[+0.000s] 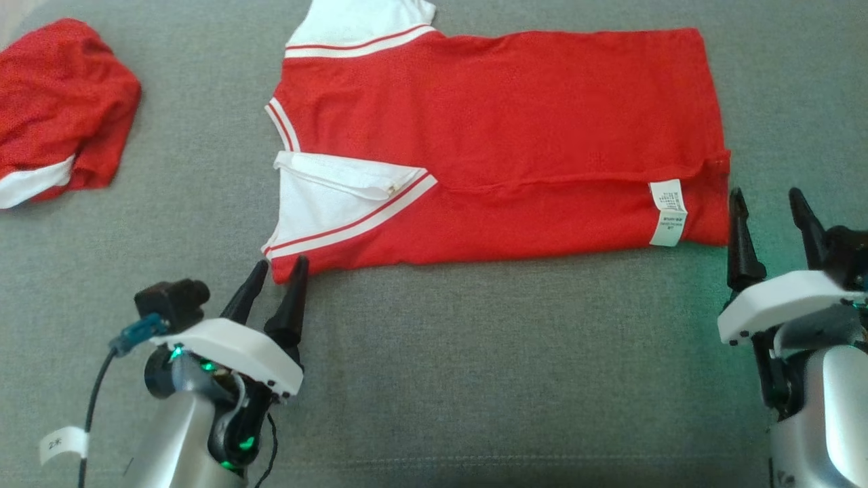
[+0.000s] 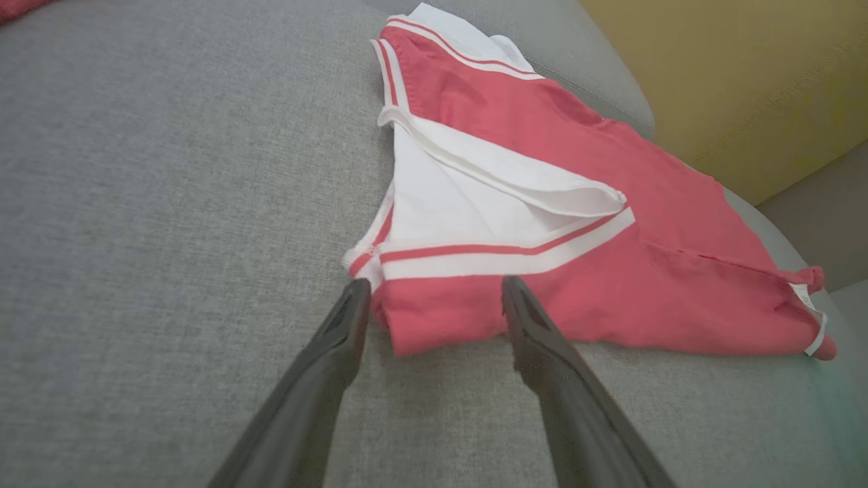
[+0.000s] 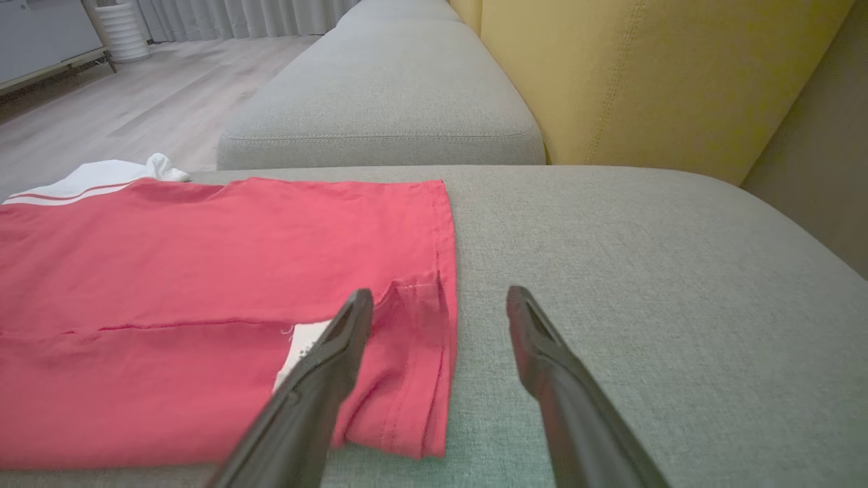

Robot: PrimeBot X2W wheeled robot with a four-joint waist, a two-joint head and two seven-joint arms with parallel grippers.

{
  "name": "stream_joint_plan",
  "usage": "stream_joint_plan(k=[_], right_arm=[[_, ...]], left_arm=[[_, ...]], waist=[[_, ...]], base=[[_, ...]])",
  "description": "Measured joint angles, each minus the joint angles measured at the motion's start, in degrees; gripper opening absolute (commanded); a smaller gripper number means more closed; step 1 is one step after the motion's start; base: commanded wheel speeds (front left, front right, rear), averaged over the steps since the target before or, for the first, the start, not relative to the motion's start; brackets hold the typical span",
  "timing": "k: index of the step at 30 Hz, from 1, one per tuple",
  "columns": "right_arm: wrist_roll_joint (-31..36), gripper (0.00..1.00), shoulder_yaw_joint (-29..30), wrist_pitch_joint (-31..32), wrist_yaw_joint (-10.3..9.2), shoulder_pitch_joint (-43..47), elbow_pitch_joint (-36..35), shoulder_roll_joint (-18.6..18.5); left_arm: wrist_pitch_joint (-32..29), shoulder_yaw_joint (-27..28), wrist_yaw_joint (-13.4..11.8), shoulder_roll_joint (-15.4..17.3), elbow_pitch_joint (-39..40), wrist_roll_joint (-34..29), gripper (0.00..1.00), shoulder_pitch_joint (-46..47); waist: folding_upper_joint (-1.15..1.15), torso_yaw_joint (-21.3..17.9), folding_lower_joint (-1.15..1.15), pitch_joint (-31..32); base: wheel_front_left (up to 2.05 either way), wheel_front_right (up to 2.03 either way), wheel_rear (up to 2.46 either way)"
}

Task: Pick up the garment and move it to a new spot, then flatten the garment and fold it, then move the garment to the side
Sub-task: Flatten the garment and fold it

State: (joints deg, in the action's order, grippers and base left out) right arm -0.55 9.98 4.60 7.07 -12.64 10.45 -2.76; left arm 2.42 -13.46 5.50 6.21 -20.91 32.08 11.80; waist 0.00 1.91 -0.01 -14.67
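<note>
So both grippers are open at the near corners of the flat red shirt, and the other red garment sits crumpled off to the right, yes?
Not quite. The other red garment sits crumpled off to the left, not the right; the head view shows it. The rest holds: the left gripper and right gripper are open at the near corners of the red shirt.

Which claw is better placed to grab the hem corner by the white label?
Right: the right claw is open at that hem corner; the left claw is at the sleeve end of the shirt.
</note>
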Motion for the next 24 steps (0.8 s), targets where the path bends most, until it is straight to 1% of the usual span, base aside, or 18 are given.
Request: stream_joint_plan(k=[9,13,14,15,16,17,24], right_arm=[[-1.52,1.00,-0.30,1.08,0.00,0.59,-1.14,0.07],[-2.49,1.00,-0.68,2.34,0.00,0.49,0.76,0.08],[-2.58,1.00,-0.75,2.61,0.00,0.39,1.67,0.09],[-2.69,1.00,-0.80,3.03,0.00,0.30,2.52,0.08],[-3.11,1.00,-0.86,3.11,0.00,0.24,3.49,0.08],[-3.42,1.00,-0.86,3.52,0.00,0.15,4.48,0.09],[-4.48,1.00,-0.88,3.58,0.00,-3.97,11.34,0.09]], left_arm=[[-3.60,3.05,-1.49,-0.47,-1.13,5.12,1.00,0.11],[-4.41,3.33,-1.44,-0.47,-1.02,6.60,1.00,0.34],[-4.42,3.33,-1.41,-0.51,-1.02,6.90,0.81,0.38],[-4.43,3.32,-1.40,-0.55,-1.08,7.16,0.45,0.45],[-4.43,3.26,-1.38,-0.63,-1.19,7.42,0.19,0.54],[-4.43,3.20,-1.37,-0.74,-1.38,7.53,0.00,0.61],[-3.71,2.58,-0.41,-1.11,-1.47,7.67,0.00,1.05]], waist=[[0.00,-1.55,0.00,-1.83],[0.00,-1.69,0.01,-2.32],[0.00,-1.66,0.00,-2.38],[0.00,-1.61,0.01,-2.43],[0.00,-1.56,0.01,-2.48],[0.00,-1.48,0.01,-2.53],[0.00,-0.82,0.01,-2.77]], base=[[0.00,0.00,0.00],[0.00,0.00,0.00],[0.00,0.00,0.00],[0.00,0.00,0.00],[0.00,0.00,0.00],[0.00,0.00,0.00],[0.00,0.00,0.00]])
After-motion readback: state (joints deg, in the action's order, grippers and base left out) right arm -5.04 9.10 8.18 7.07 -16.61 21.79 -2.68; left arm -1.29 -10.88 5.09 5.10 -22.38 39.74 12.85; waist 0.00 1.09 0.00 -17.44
